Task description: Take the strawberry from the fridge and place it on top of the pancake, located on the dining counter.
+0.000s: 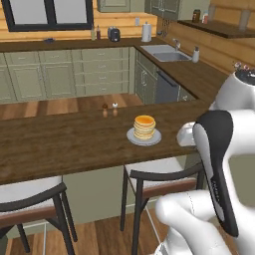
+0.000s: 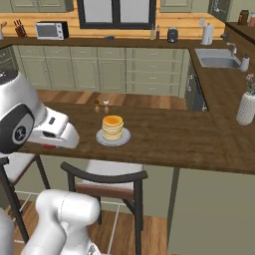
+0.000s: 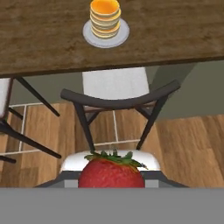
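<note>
Your claw (image 3: pixel 111 186) grips the strawberry (image 3: pixel 111 171), apparently between both fingers, though they are mostly hidden. The hand points steeply down short of the tabletop (image 1: pixel 60 144) edge, above a stool (image 3: pixel 114 101), in front of the pancake (image 2: pixel 112 127) on its plate (image 2: pixel 101 140).

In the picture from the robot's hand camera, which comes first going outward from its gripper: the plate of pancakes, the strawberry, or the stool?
1. The strawberry, right at the gripper, at the bottom of the view.
2. The stool, just beyond, tucked under the counter edge.
3. The pancake stack on its plate, farthest, up on the dining counter.
</note>
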